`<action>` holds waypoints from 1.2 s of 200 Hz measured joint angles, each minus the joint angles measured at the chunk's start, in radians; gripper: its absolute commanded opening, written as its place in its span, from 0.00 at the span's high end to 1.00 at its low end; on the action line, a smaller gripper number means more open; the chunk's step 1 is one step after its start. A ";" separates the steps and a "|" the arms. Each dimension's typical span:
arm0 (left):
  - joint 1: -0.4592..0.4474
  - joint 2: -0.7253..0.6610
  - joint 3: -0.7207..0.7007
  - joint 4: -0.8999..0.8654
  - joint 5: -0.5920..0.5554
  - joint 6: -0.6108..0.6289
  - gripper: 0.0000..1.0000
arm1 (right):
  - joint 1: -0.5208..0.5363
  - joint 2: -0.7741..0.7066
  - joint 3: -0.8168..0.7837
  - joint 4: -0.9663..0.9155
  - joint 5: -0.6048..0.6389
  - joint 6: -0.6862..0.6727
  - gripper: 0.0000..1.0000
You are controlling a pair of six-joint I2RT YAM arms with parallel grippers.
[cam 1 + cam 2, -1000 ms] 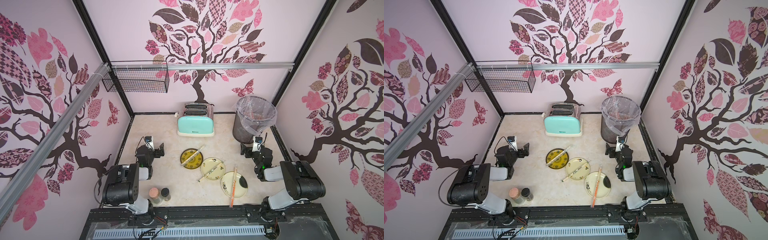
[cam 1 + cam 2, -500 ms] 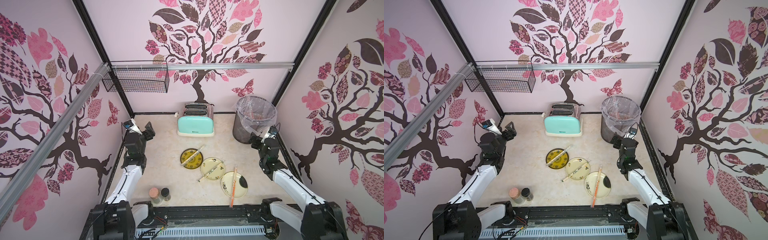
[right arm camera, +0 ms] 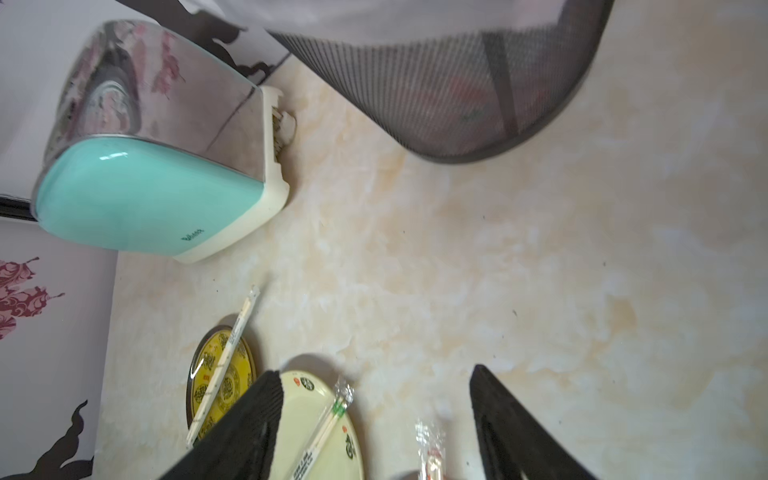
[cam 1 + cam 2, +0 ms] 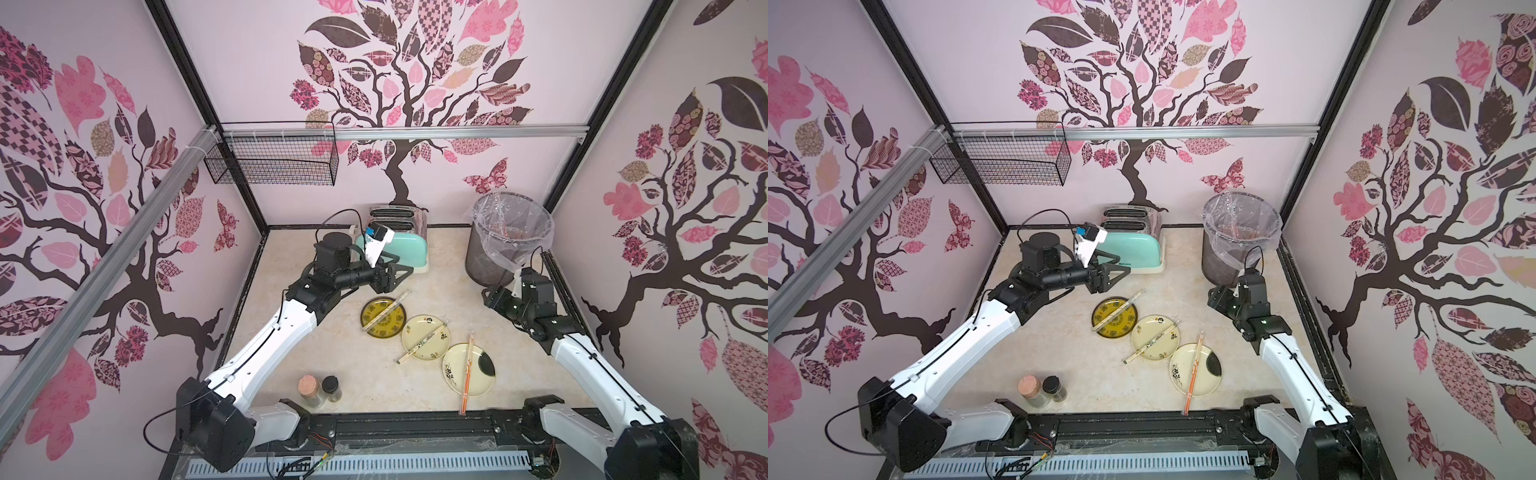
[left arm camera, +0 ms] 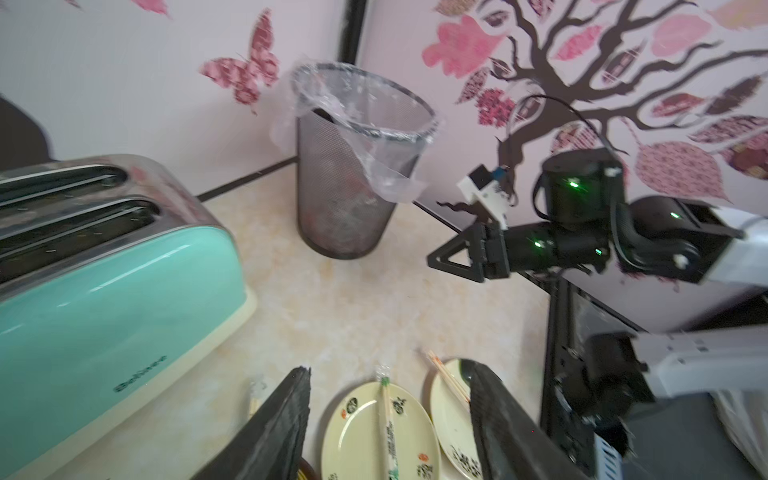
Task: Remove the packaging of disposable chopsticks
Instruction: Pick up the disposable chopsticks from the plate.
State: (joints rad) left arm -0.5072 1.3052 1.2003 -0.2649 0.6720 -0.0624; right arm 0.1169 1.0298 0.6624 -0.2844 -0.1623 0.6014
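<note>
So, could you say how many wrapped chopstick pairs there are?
3: dark-marked pair across the yellow plate, green-marked pair across the middle plate, red-marked pair across the front plate.

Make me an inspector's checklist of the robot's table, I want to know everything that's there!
Surface: marbled tabletop, no spills seen.
Job's things: wrapped chopsticks, far pair on yellow plate, middle pair on cream plate, near pair on dark-patched plate.
Clutter: toaster, lined bin, pink-lidded jar, black-lidded jar.
Grippers: left gripper and right gripper open, empty.
Cables: left wrist cable, right wrist cable, black loops.
Surroundings: wire basket, tree-patterned walls.
</note>
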 measured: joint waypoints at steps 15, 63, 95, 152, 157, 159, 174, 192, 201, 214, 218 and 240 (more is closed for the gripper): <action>-0.010 0.025 0.021 -0.076 0.080 0.041 0.37 | 0.006 0.032 0.000 -0.059 -0.023 0.000 0.33; -0.015 0.025 -0.012 -0.097 0.219 0.041 0.37 | 0.159 0.103 0.001 -0.208 -0.006 0.017 0.40; -0.015 -0.006 -0.041 -0.096 0.231 0.035 0.37 | 0.190 0.116 -0.011 -0.245 0.005 0.045 0.51; -0.015 -0.014 -0.041 -0.095 0.230 0.034 0.37 | 0.330 0.147 -0.048 -0.277 0.018 0.095 0.62; -0.015 -0.014 -0.041 -0.097 0.230 0.035 0.37 | 0.330 0.147 -0.053 -0.278 0.018 0.095 0.62; -0.015 -0.015 -0.041 -0.097 0.230 0.035 0.36 | 0.330 0.147 -0.054 -0.278 0.018 0.095 0.62; -0.015 -0.016 -0.041 -0.099 0.230 0.036 0.36 | 0.330 0.147 -0.068 -0.279 0.018 0.098 0.62; -0.015 -0.016 -0.041 -0.102 0.229 0.036 0.37 | 0.330 0.147 -0.080 -0.283 0.015 0.095 0.63; -0.015 -0.016 -0.041 -0.105 0.228 0.036 0.36 | 0.330 0.148 -0.085 -0.283 0.012 0.094 0.65; -0.015 -0.016 -0.041 -0.107 0.227 0.036 0.36 | 0.333 0.149 -0.092 -0.283 0.008 0.092 0.67; -0.015 -0.016 -0.041 -0.108 0.227 0.036 0.36 | 0.334 0.150 -0.094 -0.282 0.007 0.091 0.68; -0.015 -0.016 -0.041 -0.113 0.224 0.036 0.37 | 0.335 0.157 -0.102 -0.274 -0.003 0.092 0.72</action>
State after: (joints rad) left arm -0.5224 1.2888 1.1591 -0.3782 0.8959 -0.0261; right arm 0.4519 1.1870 0.5606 -0.5587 -0.1650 0.6930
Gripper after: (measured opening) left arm 0.635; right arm 0.302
